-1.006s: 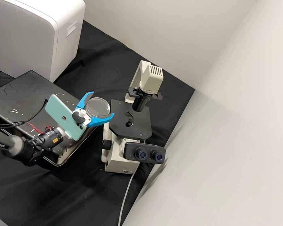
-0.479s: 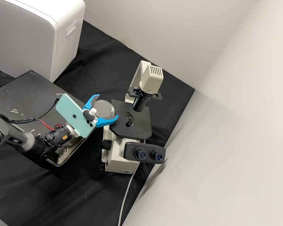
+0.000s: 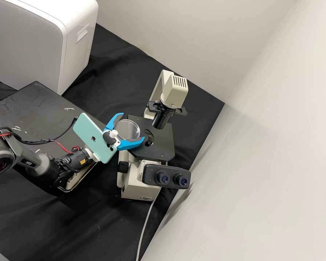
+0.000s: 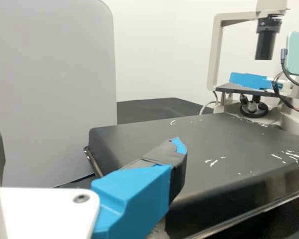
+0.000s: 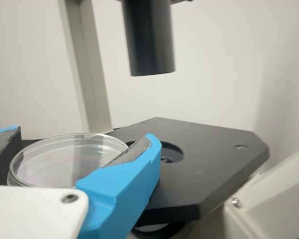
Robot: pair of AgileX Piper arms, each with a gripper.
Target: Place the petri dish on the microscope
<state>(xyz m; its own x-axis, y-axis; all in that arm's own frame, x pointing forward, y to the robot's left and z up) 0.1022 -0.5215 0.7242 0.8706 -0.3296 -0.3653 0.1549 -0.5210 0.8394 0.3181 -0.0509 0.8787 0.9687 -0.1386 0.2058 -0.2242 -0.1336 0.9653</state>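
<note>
A clear round petri dish (image 3: pixel 128 127) is held level between the blue fingers of my right gripper (image 3: pixel 131 127), which is shut on it. The dish hangs just above the left edge of the microscope's black stage (image 3: pixel 161 145), left of the stage's round opening (image 3: pixel 148 136). In the right wrist view the petri dish (image 5: pixel 65 157) sits in my right gripper (image 5: pixel 79 139), with the stage (image 5: pixel 209 154) and the dark condenser tube (image 5: pixel 148 35) beyond it. My left gripper (image 4: pixel 84 142) stands open and holds nothing, low beside the black box (image 4: pixel 199 149), far from the microscope (image 4: pixel 224 55).
A white cabinet (image 3: pixel 40 40) stands at the back left. A flat black box (image 3: pixel 29 105) lies left of the microscope. The eyepieces (image 3: pixel 170 177) jut out in front, a grey cable (image 3: pixel 145 224) trails toward the bench's front edge, and a wall closes the right side.
The right arm has carried the petri dish to the right, from over the black box's corner to over the left edge of the stage.
</note>
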